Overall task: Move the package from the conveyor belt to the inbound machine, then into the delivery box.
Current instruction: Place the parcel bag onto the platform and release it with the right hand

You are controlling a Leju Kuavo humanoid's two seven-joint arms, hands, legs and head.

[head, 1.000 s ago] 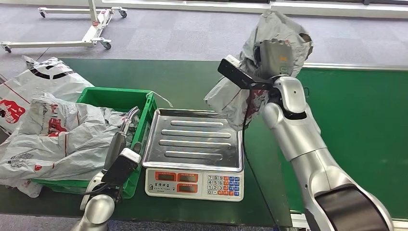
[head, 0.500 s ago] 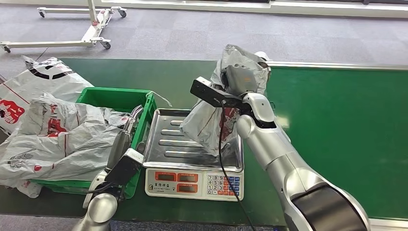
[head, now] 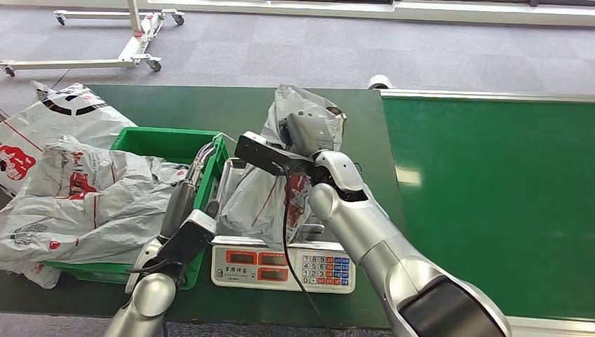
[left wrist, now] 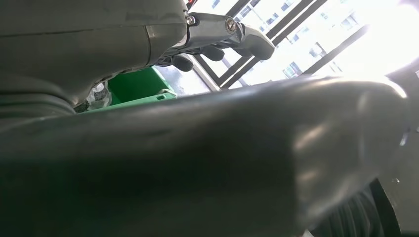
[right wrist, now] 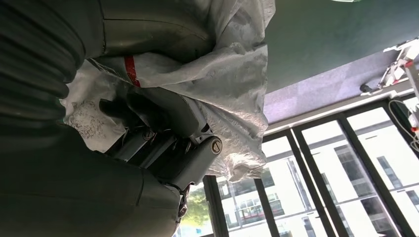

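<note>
A crumpled grey plastic package (head: 261, 200) with red print hangs from my right hand (head: 309, 131), which grips its top. The package is over the steel tray (head: 229, 176) of the weighing scale (head: 281, 265); its lower end reaches the tray, and I cannot tell whether it rests there. In the right wrist view the dark fingers (right wrist: 163, 118) are closed into the package (right wrist: 227, 84). My left hand (head: 184, 200) stands upright between the green crate (head: 165, 142) and the scale, holding nothing. In the left wrist view, its fingers (left wrist: 232, 34) are stretched out.
The crate holds several grey and white bags (head: 91, 196). More bags (head: 67, 116) lie on the dark table at far left. The green conveyor belt (head: 491, 196) runs on the right. A wheeled metal frame (head: 133, 49) stands on the floor behind.
My right arm has swung left and down with the package, from above the belt's edge to over the scale tray. My left hand has risen a little beside the crate.
</note>
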